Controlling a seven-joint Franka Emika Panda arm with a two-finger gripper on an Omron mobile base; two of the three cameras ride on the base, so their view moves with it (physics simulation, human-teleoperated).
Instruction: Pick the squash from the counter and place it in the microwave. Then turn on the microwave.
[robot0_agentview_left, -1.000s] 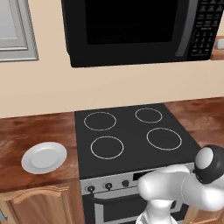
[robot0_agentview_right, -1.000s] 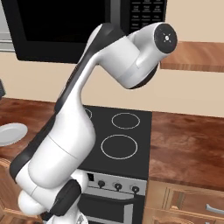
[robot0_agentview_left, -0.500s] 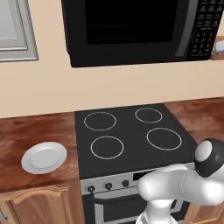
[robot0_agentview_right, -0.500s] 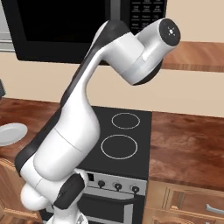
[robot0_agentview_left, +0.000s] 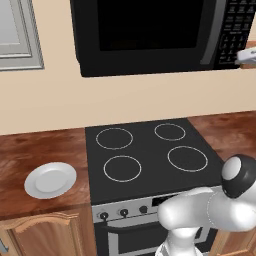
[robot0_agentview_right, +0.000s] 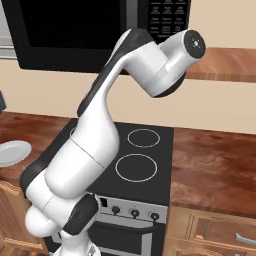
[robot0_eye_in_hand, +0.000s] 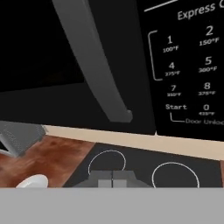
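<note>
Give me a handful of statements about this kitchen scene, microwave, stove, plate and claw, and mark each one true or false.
1. The microwave door is closed. True.
2. A white plate sits on the counter to the left of the stovetop. True.
3. A pot stands on one of the stovetop rings. False: all four rings are bare.
4. The claw is wide open. False: its fingertips are together, shut, and nothing is held.
5. In the hand view the microwave keypad shows a Start button. True.
6. The squash lies on the plate. False: the plate is bare.
</note>
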